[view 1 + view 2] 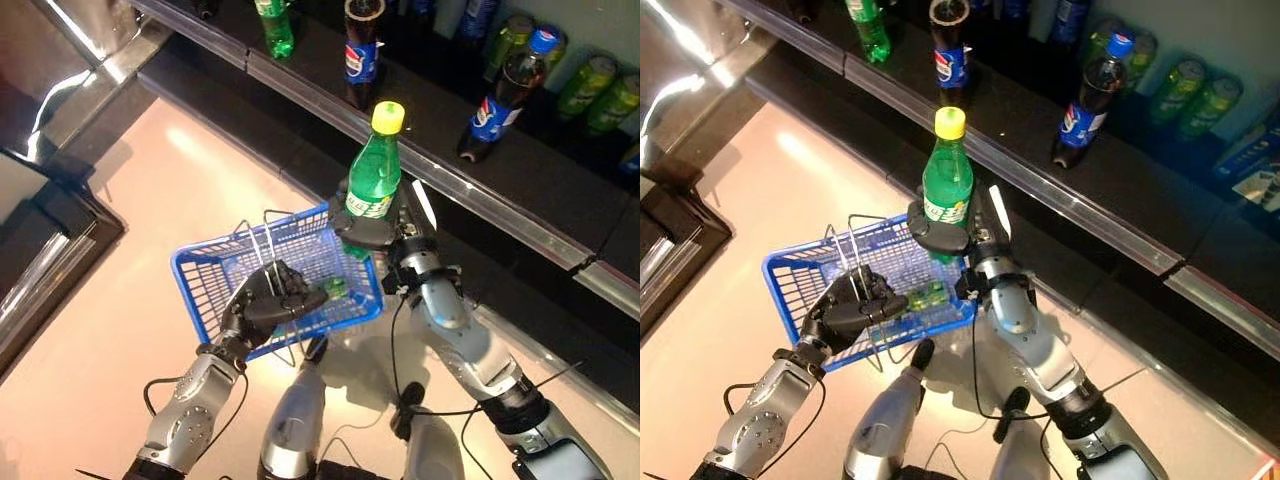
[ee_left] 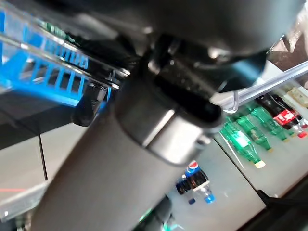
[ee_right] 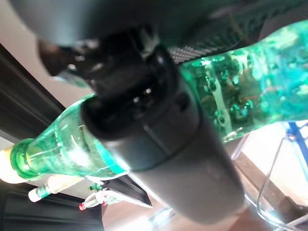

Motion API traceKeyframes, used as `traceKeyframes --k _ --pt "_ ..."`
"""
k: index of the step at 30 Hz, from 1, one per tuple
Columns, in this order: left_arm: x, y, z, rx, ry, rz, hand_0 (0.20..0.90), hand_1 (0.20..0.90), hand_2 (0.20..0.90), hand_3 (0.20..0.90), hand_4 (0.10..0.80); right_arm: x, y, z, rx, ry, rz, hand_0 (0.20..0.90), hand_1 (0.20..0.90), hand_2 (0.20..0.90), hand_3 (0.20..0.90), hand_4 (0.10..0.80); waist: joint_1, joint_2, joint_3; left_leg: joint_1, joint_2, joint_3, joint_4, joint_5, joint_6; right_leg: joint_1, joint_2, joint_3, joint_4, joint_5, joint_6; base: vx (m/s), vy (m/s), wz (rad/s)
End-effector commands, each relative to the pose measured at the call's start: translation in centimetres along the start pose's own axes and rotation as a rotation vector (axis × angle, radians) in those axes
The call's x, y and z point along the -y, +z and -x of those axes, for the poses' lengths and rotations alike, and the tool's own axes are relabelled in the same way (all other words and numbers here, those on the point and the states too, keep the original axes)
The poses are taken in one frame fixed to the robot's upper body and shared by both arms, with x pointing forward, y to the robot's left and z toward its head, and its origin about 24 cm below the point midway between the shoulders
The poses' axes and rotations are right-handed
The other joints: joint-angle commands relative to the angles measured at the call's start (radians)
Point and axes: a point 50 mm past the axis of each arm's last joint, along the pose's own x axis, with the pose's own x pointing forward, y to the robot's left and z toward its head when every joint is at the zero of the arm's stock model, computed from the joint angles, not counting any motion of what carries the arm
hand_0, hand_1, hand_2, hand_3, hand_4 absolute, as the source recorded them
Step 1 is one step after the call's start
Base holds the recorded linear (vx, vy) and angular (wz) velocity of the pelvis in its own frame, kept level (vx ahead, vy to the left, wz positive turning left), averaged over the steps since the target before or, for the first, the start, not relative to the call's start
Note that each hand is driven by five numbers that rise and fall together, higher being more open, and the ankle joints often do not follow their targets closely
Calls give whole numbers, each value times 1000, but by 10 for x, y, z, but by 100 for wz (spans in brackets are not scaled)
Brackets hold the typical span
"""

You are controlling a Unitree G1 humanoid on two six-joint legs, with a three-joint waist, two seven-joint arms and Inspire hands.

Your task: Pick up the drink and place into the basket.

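The right robot hand [image 1: 372, 233] clamps an upright green plastic bottle with a yellow cap [image 1: 375, 178] above the blue wire basket [image 1: 215, 272], whose metal handle [image 1: 267, 240] the left robot hand [image 1: 266, 297] grips.

A shop: long dark shelves [image 1: 520, 190] lined with bottled soft drinks [image 1: 498, 100], and a blue wire shopping basket [image 1: 200, 275] over the glossy floor

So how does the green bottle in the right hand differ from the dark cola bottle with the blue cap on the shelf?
The green bottle has a yellow cap and is held in the air by the right hand, beside the blue basket. The cola bottle holds dark liquid, has a blue cap and stands untouched on the shelf. Both are upright and capped.
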Motion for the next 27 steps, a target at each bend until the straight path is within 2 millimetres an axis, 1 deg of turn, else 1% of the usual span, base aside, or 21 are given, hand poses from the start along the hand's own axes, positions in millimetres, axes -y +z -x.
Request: traceKeyframes --k 1,6,14,17,18,19,24,25,27 --pt "101 94 -2 446 -681 -88 300 300 300 200 100 -53 67 -13 310 145 -147 300 300 300 200 100 6 -52 -171 14 -48 -26 48 -11 81 89 24 -40 -81 57 -92 5 -12 10" --pt "115 96 -6 442 -767 -81 300 300 300 200 100 -68 53 -16 254 155 -112 300 300 300 200 100 17 -54 -174 7 -55 -40 50 -8 80 92 20 -44 -88 62 -88 5 1 8" --pt "116 95 -4 427 -833 -86 300 300 300 200 100 -73 27 -27 169 83 -29 300 300 300 200 100 52 -47 -171 -10 -73 -69 57 -6 79 100 9 -62 -98 64 -83 9 12 10" --pt "118 96 -2 426 -870 -115 300 300 300 200 100 -71 16 -32 138 32 6 300 300 300 200 100 68 -45 -169 -19 -81 -77 66 -8 80 106 2 -78 -99 64 -81 32 13 14" --pt "120 97 -2 425 -894 -128 300 300 300 200 100 -68 8 -36 118 -7 24 300 300 300 200 100 76 -44 -169 -23 -85 -81 70 -9 80 109 -2 -87 -99 65 -80 47 13 12" --pt "120 97 -2 424 -902 -132 300 300 300 200 100 -65 5 -37 111 -26 33 300 300 300 200 100 79 -45 -169 -25 -87 -82 73 -10 80 110 -4 -91 -98 64 -79 50 11 14" --pt "125 101 -2 425 -949 -127 300 300 300 200 100 -55 -16 -44 11 -136 8 300 300 300 200 100 95 -44 -166 -36 -96 -88 82 -13 79 116 -14 -109 -96 66 -72 35 3 11" --pt "125 101 -2 425 -952 -126 300 300 300 200 100 -54 -17 -44 7 -140 7 300 300 300 200 100 96 -44 -165 -37 -97 -88 83 -14 79 116 -14 -110 -96 66 -72 20 -2 16" --pt "127 102 -2 428 -977 -110 300 300 300 200 100 -50 -27 -46 -42 -179 -15 300 300 300 200 100 101 -44 -163 -42 -100 -91 85 -15 79 116 -17 -115 -98 67 -70 15 -3 15"
